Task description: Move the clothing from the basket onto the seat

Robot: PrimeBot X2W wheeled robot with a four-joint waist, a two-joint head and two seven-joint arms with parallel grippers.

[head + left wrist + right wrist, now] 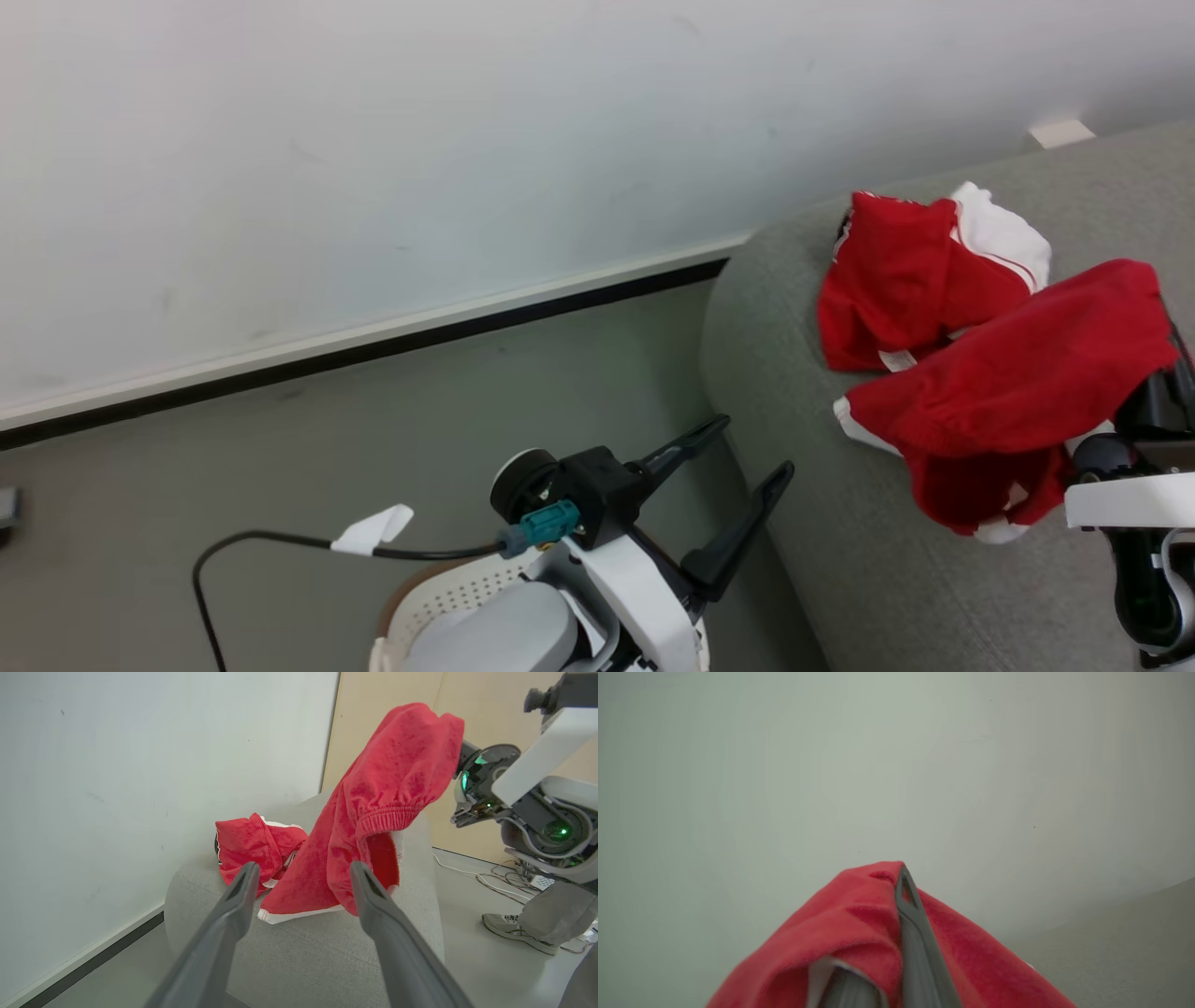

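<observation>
While the right claw (pixel 896 879) pinches 1 red garment (pixel 1018 383), its hem touching the seat (pixel 794 355) below, the left claw (pixel 756 446) hangs spread and empty over the basket (pixel 439 597); lowering it fully before letting go looks the safest finish.

The clothing (pixel 1008 392) is red with white trim, the seat (pixel 840 560) light grey, the basket (pixel 467 590) white, brown-rimmed.

No legible text, brand or number anywhere. Dark print at edge of crumpled red clothing (pixel 252 844) on seat (pixel 327 952): folded, too small, unreadable.
</observation>
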